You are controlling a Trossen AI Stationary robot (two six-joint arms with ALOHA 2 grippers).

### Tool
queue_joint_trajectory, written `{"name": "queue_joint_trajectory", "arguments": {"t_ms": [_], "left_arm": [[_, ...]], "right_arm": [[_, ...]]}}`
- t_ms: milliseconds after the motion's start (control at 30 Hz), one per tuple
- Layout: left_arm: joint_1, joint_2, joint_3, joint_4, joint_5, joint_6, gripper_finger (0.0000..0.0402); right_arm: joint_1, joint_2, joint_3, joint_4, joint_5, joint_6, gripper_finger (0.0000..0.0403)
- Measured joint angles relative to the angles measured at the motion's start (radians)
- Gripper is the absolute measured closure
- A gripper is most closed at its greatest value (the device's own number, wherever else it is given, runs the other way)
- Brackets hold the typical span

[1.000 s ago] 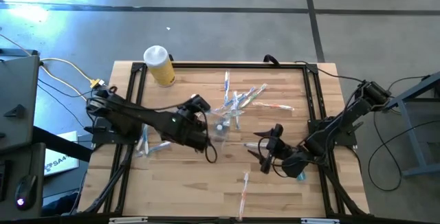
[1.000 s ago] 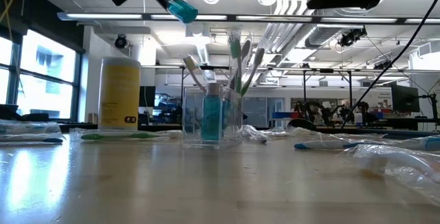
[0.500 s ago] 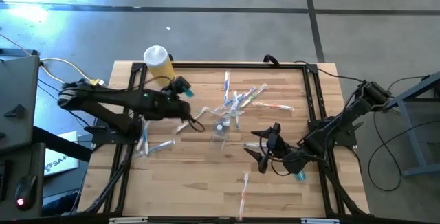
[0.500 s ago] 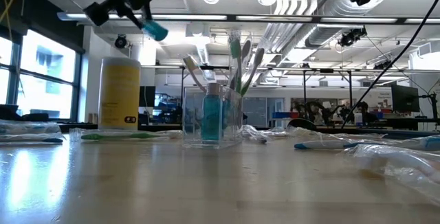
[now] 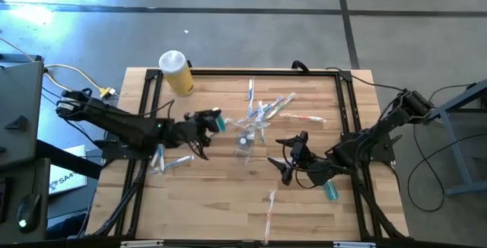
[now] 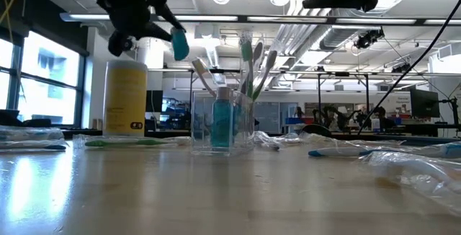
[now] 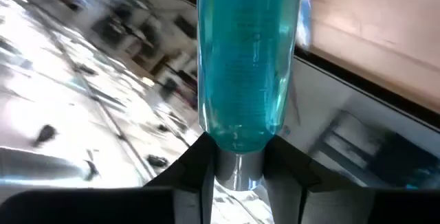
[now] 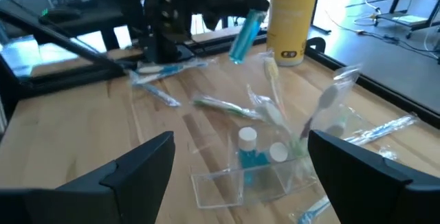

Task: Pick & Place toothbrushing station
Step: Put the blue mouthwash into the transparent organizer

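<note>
The left gripper (image 5: 207, 119) hangs above the table left of centre in the high view, its fingers pinching a teal tube (image 5: 216, 121) by the white-capped end, so that the teal body sticks out toward the middle of the frame. In the left wrist view the teal tube (image 7: 249, 59) fills the centre, clamped between the two dark fingers (image 7: 189, 172) at the bottom. In the low view the tube (image 6: 179, 45) is up in the air at upper left, above and left of the clear cup (image 6: 222, 120).

The cup (image 5: 244, 143) stands near the table's centre, holding toothbrushes (image 6: 253, 65) and two more teal tubes (image 8: 255, 154). Loose toothbrushes (image 5: 268, 109) lie scattered just above it in the high view.

The right gripper (image 5: 286, 157) hovers right of the cup, its fingers spread wide and empty. A yellow bottle (image 5: 176, 73) stands at the table's upper left.
</note>
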Motion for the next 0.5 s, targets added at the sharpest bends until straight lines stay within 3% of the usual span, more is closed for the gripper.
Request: {"name": "queue_joint_trajectory", "arguments": {"t_ms": [233, 500], "left_arm": [[-0.125, 0.05, 0.01, 0.081, 0.01, 0.06, 0.0317], [-0.105, 0.203, 0.052, 0.112, 0.011, 0.108, 0.0317]], "right_arm": [[-0.009, 0.0, 0.0, -0.037, -0.014, -0.012, 0.0077], [-0.009, 0.0, 0.0, -0.046, -0.015, -0.021, 0.0077]]}}
